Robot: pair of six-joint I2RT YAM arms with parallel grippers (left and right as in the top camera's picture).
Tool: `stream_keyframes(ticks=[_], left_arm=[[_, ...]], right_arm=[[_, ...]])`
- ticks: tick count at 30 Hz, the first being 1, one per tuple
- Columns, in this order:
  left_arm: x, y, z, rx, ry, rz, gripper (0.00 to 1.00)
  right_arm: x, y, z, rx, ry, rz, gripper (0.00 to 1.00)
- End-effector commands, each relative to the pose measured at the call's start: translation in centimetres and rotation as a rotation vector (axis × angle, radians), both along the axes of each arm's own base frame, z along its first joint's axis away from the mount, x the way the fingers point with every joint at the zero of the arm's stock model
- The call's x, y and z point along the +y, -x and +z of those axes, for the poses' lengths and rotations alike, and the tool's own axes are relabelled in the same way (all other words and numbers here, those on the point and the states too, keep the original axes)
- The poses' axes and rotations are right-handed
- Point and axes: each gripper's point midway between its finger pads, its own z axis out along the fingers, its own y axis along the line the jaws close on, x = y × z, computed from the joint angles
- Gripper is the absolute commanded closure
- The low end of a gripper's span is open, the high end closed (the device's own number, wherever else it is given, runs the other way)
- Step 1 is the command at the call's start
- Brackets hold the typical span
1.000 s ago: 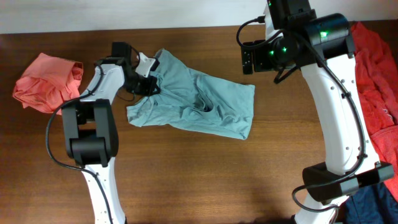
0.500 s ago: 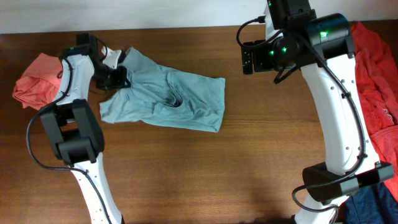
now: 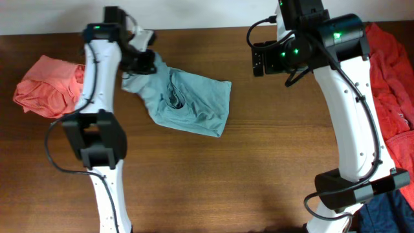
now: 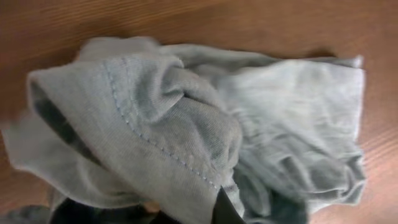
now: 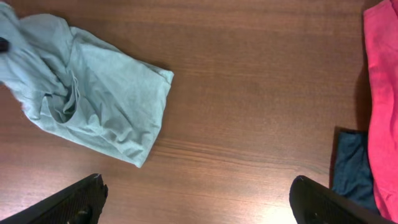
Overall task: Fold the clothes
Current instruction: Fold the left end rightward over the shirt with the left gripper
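Left gripper (image 3: 138,59): we see it pinching a bunched edge of the pale blue-green T-shirt (image 3: 191,103), probably to lift it and shake it flat.
T-shirt: crumpled on the table (image 3: 259,162), left of centre; soft knit, stitched hem, deep folds.
Right gripper (image 5: 196,190): fingers spread wide, empty, hanging over bare wood.
Other clothes: salmon-pink heap (image 3: 45,87) far left; orange-red garment (image 3: 391,71) far right.

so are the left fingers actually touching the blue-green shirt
Touching. The left wrist view shows the blue-green shirt bunched against the dark fingers at the bottom edge; overhead, its corner is drawn up into the left gripper.
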Motion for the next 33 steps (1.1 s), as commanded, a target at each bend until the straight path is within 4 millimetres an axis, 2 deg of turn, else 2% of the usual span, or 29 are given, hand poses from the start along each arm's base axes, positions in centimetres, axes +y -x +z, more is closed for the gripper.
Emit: stream_keyframes(ticks=[1,3,8,12,15,18,26,27,28,29,30,33], left_arm=[[-3.1,0.4,0.6,-0.031,-0.077,-0.085,0.99],[-5.9,1.6,0.4,-0.028,-0.093,-0.181,0.99],[-9.0,3.2,-0.2,-0.032,-0.225,-0.259,0.99],[-11.4,4.7,-0.4,-0.026,-0.268,-0.32,0.99],[-13.1,5.5,-0.4,-0.036,-0.276,-0.372,0.99],[-15.0,6.3,-0.6,-0.051,-0.293,-0.435,0.99],[-17.3,7.8,-2.7,-0.018,-0.312,-0.497,0.98],[-17.6,8.0,-3.1,-0.012,-0.314,-0.504,0.91],[-18.0,8.3,-3.4,-0.005,-0.316,-0.515,0.55],[-18.4,8.5,-3.6,-0.002,-0.316,-0.525,0.25],[-18.8,8.8,-3.6,-0.002,-0.313,-0.536,0.04],[-20.5,9.9,-3.6,-0.008,-0.309,-0.584,0.01]], right_arm=[[-2.0,-0.7,0.4,-0.018,-0.001,-0.055,0.01],[-3.4,-1.1,1.8,-0.055,-0.038,-0.088,0.01],[-7.3,-1.7,5.2,-0.147,-0.139,-0.165,0.01],[-10.1,-1.7,6.0,-0.164,-0.219,-0.215,0.01],[-11.4,-1.5,5.9,-0.156,-0.246,-0.241,0.01],[-11.9,-1.3,5.7,-0.146,-0.243,-0.255,0.01],[-11.9,-1.1,5.6,-0.138,-0.237,-0.247,0.01],[-11.9,-1.1,5.6,-0.139,-0.236,-0.247,0.01],[-11.9,-1.1,5.6,-0.138,-0.232,-0.241,0.01],[-12.0,-1.0,5.5,-0.136,-0.23,-0.243,0.01],[-12.0,-1.0,5.5,-0.137,-0.226,-0.237,0.01],[-12.0,-1.0,5.5,-0.138,-0.224,-0.234,0.01]])
